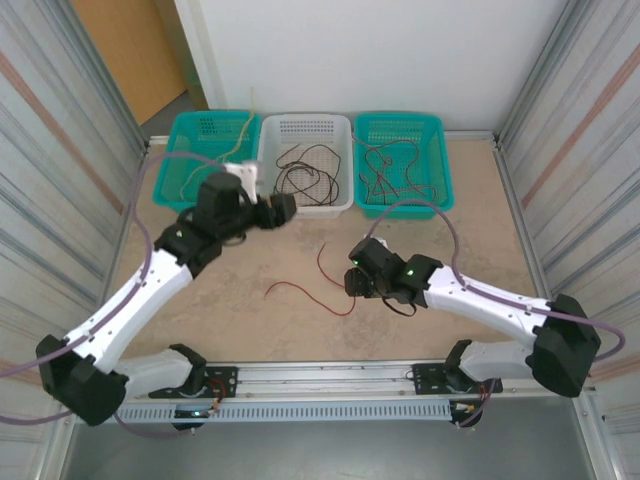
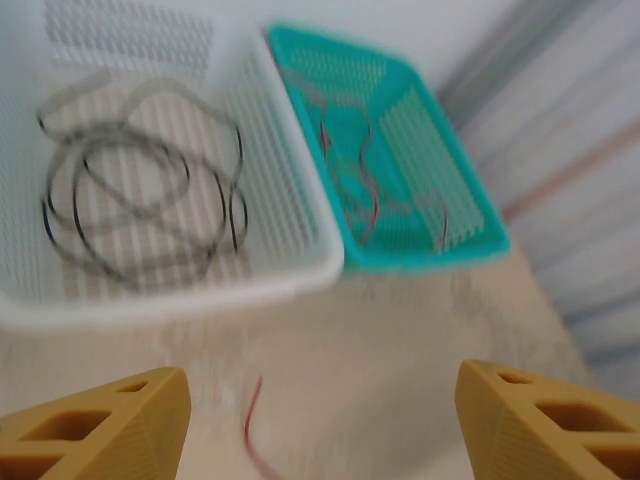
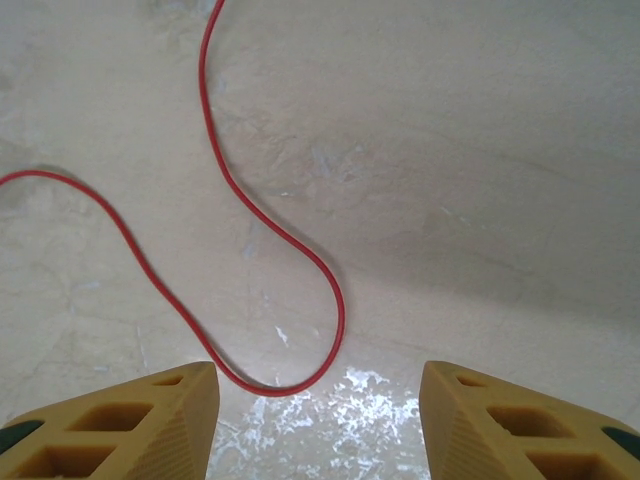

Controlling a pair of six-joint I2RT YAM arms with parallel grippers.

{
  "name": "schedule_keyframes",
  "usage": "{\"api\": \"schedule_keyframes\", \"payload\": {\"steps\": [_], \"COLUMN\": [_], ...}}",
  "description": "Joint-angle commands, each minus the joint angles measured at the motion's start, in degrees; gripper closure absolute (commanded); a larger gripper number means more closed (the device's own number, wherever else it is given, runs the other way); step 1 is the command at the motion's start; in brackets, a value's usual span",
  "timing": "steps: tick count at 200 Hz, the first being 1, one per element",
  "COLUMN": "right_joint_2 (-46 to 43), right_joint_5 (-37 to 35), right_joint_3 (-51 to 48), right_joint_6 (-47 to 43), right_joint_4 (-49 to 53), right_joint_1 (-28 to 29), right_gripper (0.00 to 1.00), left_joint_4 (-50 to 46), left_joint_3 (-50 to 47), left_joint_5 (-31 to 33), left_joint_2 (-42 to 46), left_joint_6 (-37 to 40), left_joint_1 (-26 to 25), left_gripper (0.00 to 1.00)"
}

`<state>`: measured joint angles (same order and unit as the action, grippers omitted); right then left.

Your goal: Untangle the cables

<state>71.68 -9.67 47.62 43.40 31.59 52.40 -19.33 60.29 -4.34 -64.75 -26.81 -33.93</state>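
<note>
Beige mottled table (image 1: 250, 330) between corrugated metal walls, white wall behind. Low over its middle right, right gripper (image 3: 320, 425) with jaws partly apart, gripping nothing; yellow fingers (image 3: 120, 425) either side of the lowest bend of a red cable (image 3: 340, 310), flat on the table and untouched. From that bend, one strand up and away, the other curving off to the left. Further back and to the left, left gripper (image 2: 320, 430) with jaws spread wide and empty, just before the front rim of a white basket (image 1: 305, 118). Inside that basket, black cables (image 2: 130, 200) in loose overlapping loops. Right beside it on the right, a teal basket (image 1: 400, 118) with red and dark cables (image 1: 385, 170) in a tangle. On its left, a second teal basket (image 1: 200, 117) with a thin yellowish-tan cable (image 1: 248, 120) rising past the back rim.
</note>
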Motion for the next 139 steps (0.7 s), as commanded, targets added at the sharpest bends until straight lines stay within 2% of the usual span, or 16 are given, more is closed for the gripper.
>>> {"api": "schedule_keyframes", "payload": {"steps": [1,22,54,96,139], "right_joint_2": [3.28,7.9,13.91,21.56,26.17], "right_joint_5": [2.0,4.48,6.8,6.78,5.8], "right_joint_3": [2.33,2.14,1.55,2.96,5.28], "right_joint_6": [-2.64,-3.14,-3.09,-3.09,-3.3], "right_joint_4": [-2.36,-3.82,-6.8,-7.16,-6.38], "right_joint_1": [-1.3,-4.22,-6.27,-6.69,-6.68], "right_gripper": [0.45,0.47,0.49,0.55,0.63], "left_joint_4": [-7.85,-8.83,-5.82,-6.05,-2.65], "left_joint_3": [-7.21,-14.56,-21.45,-18.89,-19.3], "left_joint_5": [7.1,8.32,7.84,7.18,6.89], "left_joint_2": [4.02,9.89,16.17,12.92,10.9], "left_joint_6": [2.06,-3.45,-9.66,-8.83,-9.25], "left_joint_1": [-5.34,-8.15,-9.04,-9.27,-10.55], "left_gripper": [0.31,0.34,0.38,0.43,0.43]}}
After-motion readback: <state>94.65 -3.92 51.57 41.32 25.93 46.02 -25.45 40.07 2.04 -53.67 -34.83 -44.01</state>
